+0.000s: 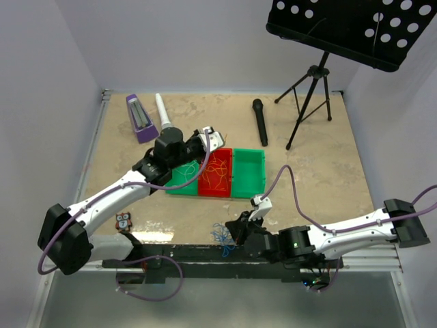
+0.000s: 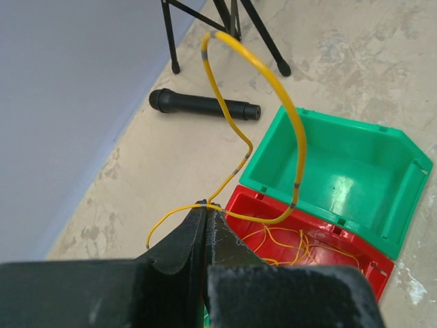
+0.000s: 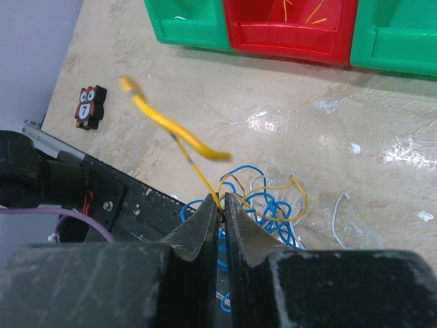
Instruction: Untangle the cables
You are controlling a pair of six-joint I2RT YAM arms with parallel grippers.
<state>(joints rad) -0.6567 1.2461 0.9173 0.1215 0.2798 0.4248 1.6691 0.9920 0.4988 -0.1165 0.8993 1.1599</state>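
Left gripper (image 2: 207, 205): you see its black fingers pressed together, pinching a thin yellow cable loop (image 2: 300, 143) that stands in the air above the red plastic bin (image 2: 382, 270).
Red bin: it stands between two green plastic bins (image 1: 248, 191); loose yellow cables (image 2: 293, 247) lie inside it.
Right gripper (image 3: 220, 199): low at the near table edge, fingers almost together, pinching a single yellow cable (image 3: 194, 171) that rises to the left, partly blurred.
Tangle of thin blue, yellow and white cables (image 3: 273, 213): on the beige table (image 1: 328, 171), just beyond the right fingertips, well apart from the bins.
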